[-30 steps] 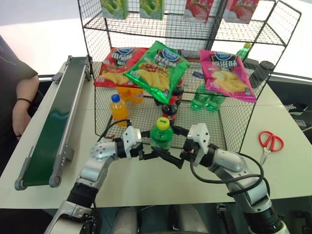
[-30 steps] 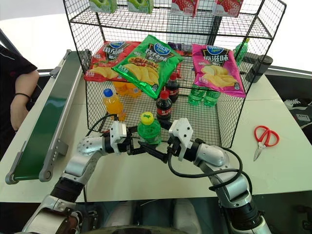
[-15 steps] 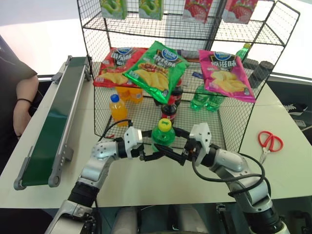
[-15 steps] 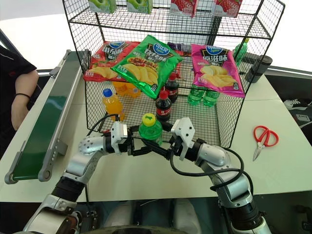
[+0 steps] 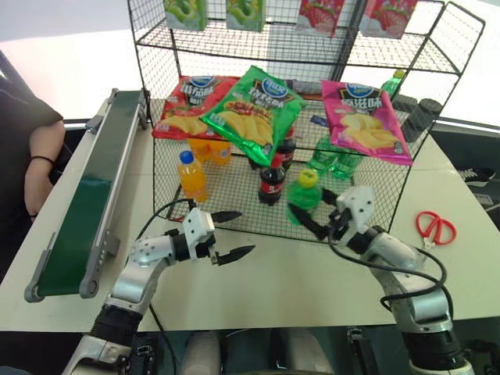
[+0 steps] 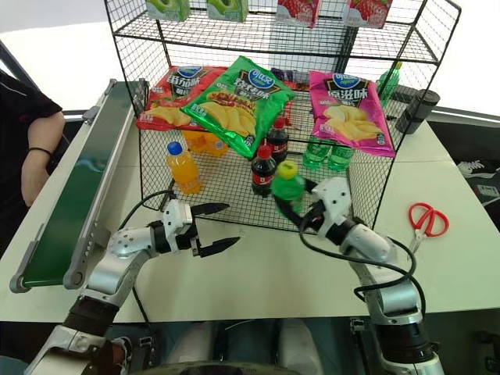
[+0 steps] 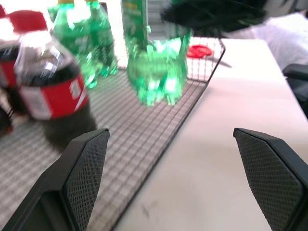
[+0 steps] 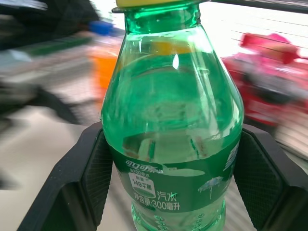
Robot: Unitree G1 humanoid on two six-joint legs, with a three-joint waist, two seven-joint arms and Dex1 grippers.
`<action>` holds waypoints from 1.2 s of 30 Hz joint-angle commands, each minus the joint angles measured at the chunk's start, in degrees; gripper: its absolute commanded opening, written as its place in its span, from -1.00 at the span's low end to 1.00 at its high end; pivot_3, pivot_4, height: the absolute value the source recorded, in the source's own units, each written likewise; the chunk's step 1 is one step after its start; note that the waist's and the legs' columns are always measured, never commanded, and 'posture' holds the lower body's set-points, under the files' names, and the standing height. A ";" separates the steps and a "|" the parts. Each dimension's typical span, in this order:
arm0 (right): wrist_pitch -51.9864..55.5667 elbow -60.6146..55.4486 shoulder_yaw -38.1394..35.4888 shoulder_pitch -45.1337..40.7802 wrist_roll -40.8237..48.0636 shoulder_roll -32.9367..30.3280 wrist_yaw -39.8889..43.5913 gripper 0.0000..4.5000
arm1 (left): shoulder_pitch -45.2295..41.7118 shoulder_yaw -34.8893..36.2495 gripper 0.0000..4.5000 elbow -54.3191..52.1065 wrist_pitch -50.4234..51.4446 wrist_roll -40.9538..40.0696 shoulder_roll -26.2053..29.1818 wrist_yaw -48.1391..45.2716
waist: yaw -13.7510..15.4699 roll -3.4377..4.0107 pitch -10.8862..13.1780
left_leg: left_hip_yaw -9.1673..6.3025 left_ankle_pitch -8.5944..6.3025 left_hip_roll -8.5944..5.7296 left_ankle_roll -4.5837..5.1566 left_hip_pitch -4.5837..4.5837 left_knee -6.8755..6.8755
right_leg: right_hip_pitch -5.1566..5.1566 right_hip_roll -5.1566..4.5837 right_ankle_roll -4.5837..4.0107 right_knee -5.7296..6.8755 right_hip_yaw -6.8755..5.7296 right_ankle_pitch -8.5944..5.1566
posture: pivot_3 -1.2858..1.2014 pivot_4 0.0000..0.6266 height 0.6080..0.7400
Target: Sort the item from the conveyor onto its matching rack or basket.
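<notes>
Now right hand (image 5: 312, 219) grips bottle (image 5: 304, 195), over basket rim (image 5: 258, 232)

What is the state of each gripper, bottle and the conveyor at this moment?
left gripper: open, empty.
right gripper: shut on green soda bottle.
green soda bottle: capped, held over the basket front.
cola bottle: upright in basket.
orange-drink bottle: upright in basket.
conveyor: nothing on belt.

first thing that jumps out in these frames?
The green bottle, yellow cap up, clamped in the right gripper at the front edge of the black wire rack. Behind it, three chip bags lean across the rack above cola and orange bottles. The left gripper gapes open over the table.
</notes>
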 commanded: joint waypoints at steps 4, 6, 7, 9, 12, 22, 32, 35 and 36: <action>-7.28 4.98 -5.03 0.06 -4.51 4.23 -8.98 0.33 | 1.45 1.95 0.95 -4.47 1.27 -0.50 -0.86 4.34 | 0.23 0.06 -0.01 | 0.02 0.00 0.00 0.00 0.03 0.00 | -0.01 0.02 0.00 0.04 0.04 0.00 | 0.03 -0.52 1.00; -9.02 8.06 -5.70 -0.99 -6.04 5.46 -11.63 0.33 | 1.64 1.94 0.95 -4.91 1.71 -0.43 -1.04 4.94 | 0.16 0.11 -0.02 | 0.04 0.00 0.00 0.00 0.07 -0.01 | -0.01 0.03 0.00 0.07 0.07 0.00 | 0.03 -0.52 1.00; -9.66 9.33 -5.99 -1.53 -6.28 6.01 -12.50 0.33 | 1.75 1.96 0.95 -5.12 1.79 -0.52 -1.14 5.08 | 0.19 0.15 -0.02 | 0.05 0.00 0.00 0.00 0.08 -0.01 | 0.00 0.04 0.00 0.08 0.08 0.00 | 0.03 -0.52 1.00; -10.76 13.05 -6.65 -3.40 -6.48 7.09 -14.27 0.33 | 1.97 1.97 0.95 -5.62 2.06 -0.65 -1.24 5.27 | 0.14 0.19 -0.03 | 0.06 0.00 0.00 0.00 0.09 -0.01 | 0.00 0.04 0.00 0.09 0.09 0.00 | 0.03 -0.52 1.00; -11.35 17.87 -8.25 -6.04 -4.76 8.90 -15.60 0.33 | 2.07 2.04 0.95 -5.97 2.29 -0.69 -1.30 5.47 | 0.04 0.24 -0.03 | 0.09 0.00 -0.01 0.00 0.10 -0.01 | -0.01 0.05 0.00 0.12 0.12 0.00 | 0.03 -0.52 1.00; -14.23 26.07 -9.49 -11.22 -3.69 11.14 -15.54 0.33 | 1.83 2.85 0.95 -6.29 2.32 -0.96 -1.18 5.97 | -0.01 0.31 -0.06 | 0.10 0.00 0.03 -0.01 0.11 -0.02 | -0.02 0.04 0.00 0.14 0.13 0.00 | 0.03 -0.52 1.00; -14.17 25.07 -9.18 -10.20 -3.74 11.23 -15.30 0.99 | 0.91 2.55 1.00 -5.62 2.12 -0.74 -1.70 5.91 | -0.05 0.34 -0.07 | 0.11 0.01 0.04 -0.01 0.13 -0.02 | 0.00 0.03 0.00 0.16 0.14 0.00 | 0.03 -0.52 1.00; -13.67 22.99 -9.03 -9.10 -3.98 10.97 -15.59 0.99 | 0.68 2.56 1.00 -5.36 2.02 -0.73 -1.77 5.83 | -0.03 0.35 -0.08 | 0.11 0.01 0.04 -0.01 0.14 -0.01 | 0.00 0.03 0.00 0.16 0.14 0.00 | 0.03 -0.52 1.00; -13.24 21.69 -9.12 -8.33 -3.91 10.81 -15.66 0.99 | 0.59 2.63 1.00 -5.26 1.95 -0.68 -1.81 5.93 | -0.02 0.35 -0.08 | 0.11 0.01 0.04 -0.01 0.14 -0.01 | 0.00 0.03 0.00 0.16 0.14 0.00 | 0.03 -0.52 1.00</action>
